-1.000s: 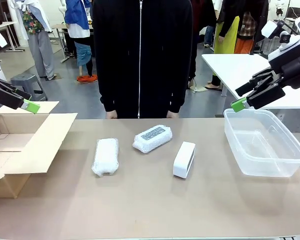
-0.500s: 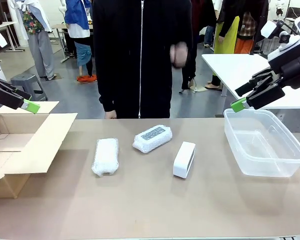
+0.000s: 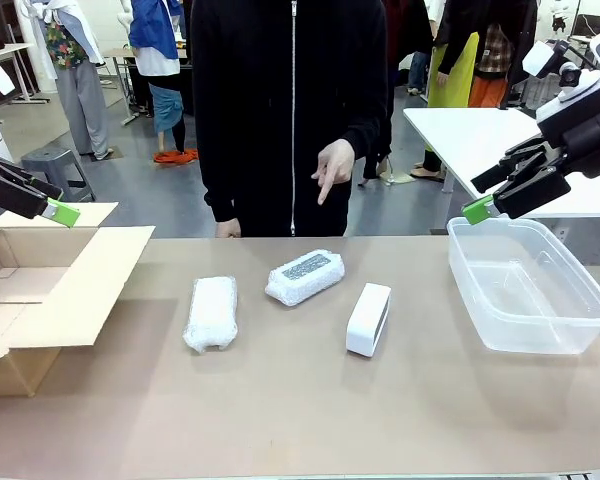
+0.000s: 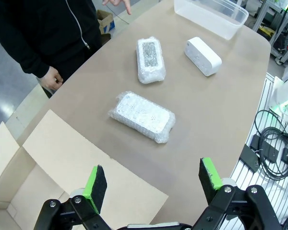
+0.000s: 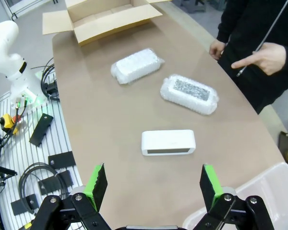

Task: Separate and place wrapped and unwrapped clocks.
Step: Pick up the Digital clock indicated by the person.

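Two bubble-wrapped clocks lie mid-table: a plain white bundle (image 3: pixel 211 313) (image 4: pixel 142 116) (image 5: pixel 136 65) on the left and one with a dark speckled face (image 3: pixel 305 276) (image 4: pixel 150 59) (image 5: pixel 189 93) behind the middle. The unwrapped clock (image 3: pixel 368 319) (image 4: pixel 202 55) (image 5: pixel 168 142), a smooth white block, stands to their right. My left gripper (image 3: pixel 65 212) (image 4: pixel 153 182) hovers open above the cardboard box (image 3: pixel 40 290). My right gripper (image 3: pixel 477 209) (image 5: pixel 154 186) hangs open above the clear bin (image 3: pixel 525 285). The person's hand (image 3: pixel 332 165) (image 5: pixel 261 58) points down towards the table from the far side.
The open cardboard box (image 4: pixel 48 163) (image 5: pixel 103 17) sits at the table's left end with its flap spread over the surface. The clear plastic bin (image 4: pixel 211 12) stands at the right end. The person in a black jacket (image 3: pixel 285 110) stands at the far edge, their other hand (image 3: pixel 227 229) low by it.
The person's hand has risen from the table's far edge and now points downward with a finger. Both arms and all three clocks have stayed where they were.
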`<state>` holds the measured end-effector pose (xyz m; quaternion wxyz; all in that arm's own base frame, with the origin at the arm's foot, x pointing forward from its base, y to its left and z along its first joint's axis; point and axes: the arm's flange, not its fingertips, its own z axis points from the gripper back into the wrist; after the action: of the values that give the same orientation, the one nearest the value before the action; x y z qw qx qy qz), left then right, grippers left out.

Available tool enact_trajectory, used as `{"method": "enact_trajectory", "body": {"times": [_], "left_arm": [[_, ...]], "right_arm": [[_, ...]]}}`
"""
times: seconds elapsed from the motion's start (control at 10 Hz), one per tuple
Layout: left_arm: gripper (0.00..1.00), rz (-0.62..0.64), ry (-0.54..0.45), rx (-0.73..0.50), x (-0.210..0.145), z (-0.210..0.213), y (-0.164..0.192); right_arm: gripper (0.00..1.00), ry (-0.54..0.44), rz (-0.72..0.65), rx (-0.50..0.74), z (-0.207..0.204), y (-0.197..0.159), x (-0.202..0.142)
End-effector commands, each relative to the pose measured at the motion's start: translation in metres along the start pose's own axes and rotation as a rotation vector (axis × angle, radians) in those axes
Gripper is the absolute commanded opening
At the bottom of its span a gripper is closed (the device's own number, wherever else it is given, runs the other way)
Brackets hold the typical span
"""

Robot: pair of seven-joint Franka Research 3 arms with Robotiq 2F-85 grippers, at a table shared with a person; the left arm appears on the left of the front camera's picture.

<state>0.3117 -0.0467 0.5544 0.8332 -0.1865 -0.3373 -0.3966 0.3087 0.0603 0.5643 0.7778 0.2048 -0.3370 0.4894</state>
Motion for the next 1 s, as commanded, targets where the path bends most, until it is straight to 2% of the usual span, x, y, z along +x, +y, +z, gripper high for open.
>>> {"method": "enact_trajectory", "body": {"times": [0.0,0.9], "left_arm": [[1.0,-0.007,0.003,0.0,-0.0006,-0.0002,0.001],[1.0,-0.007,0.003,0.0,-0.0006,-0.0002,0.001]], "right_arm": [[1.0,-0.007,0.003,0.019,-0.0031,-0.0012,0.0001],[1.0,-0.007,0.003,0.019,-0.0031,-0.0012,0.0001]]}}
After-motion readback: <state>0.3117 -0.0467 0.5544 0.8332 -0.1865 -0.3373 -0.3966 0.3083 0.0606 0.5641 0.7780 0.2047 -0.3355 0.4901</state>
